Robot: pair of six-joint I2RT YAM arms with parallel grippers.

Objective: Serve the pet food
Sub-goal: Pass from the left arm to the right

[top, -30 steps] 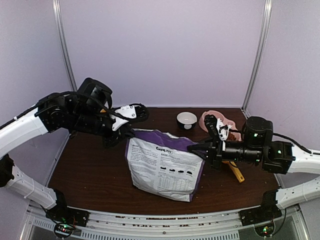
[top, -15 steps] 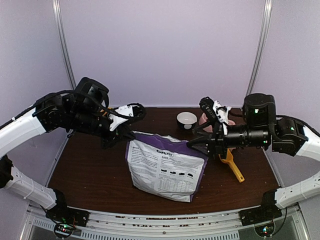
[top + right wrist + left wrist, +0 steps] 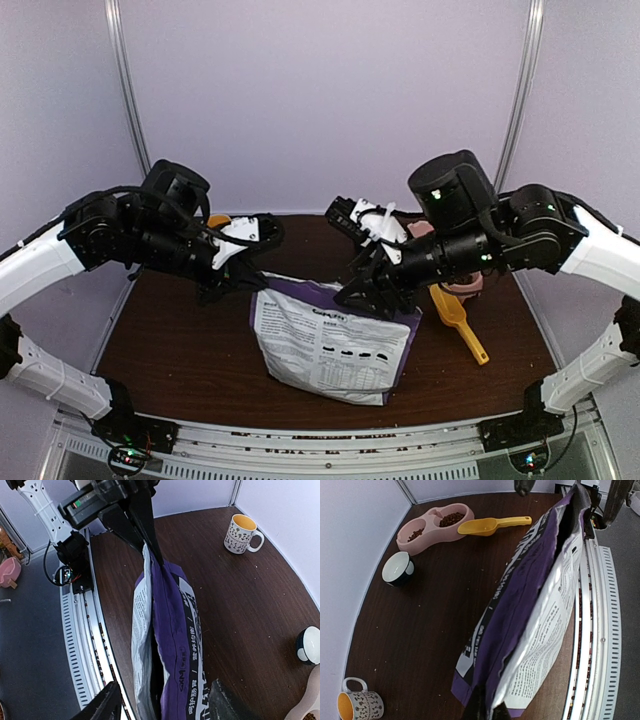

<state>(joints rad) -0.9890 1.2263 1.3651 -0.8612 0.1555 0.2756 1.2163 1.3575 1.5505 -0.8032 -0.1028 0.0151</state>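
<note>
Top external view puts the purple bag [image 3: 330, 340] upright near the middle of the table [image 3: 170, 340], with its printed back panel toward the arms' bases. The left jaws are clamped on the bag's top edge at its 10 o'clock corner; the left wrist view shows that pinch at the bottom of its picture. The right jaws stand apart, astride the top edge at the bag's 2 o'clock corner. One finger is on each side, and as far as the right wrist view shows they are not closed on it. So only one end of the bag is held.

Pet food [image 3: 451, 518] already lies in the pink double bowl [image 3: 436, 536], which sits toward 2 o'clock from the bag. One cup holds a fair heap of kibble, the other a thinner scatter. The yellow scoop [image 3: 492, 525] lies flat on the table just beside the bowl, at about 3 o'clock from the bag, and looks empty. A small dark bowl [image 3: 397, 569] near 1 o'clock and a patterned mug [image 3: 360, 705] near 10 o'clock hold no kibble that I can see.

My reading is that the serving itself is largely done, since both cups have food. What remains is probably topping up the sparser cup or settling the bag; the pictures do not say which. The bag's mouth seems to gape slightly by the right jaws, but I cannot tell whether it is properly open.
</note>
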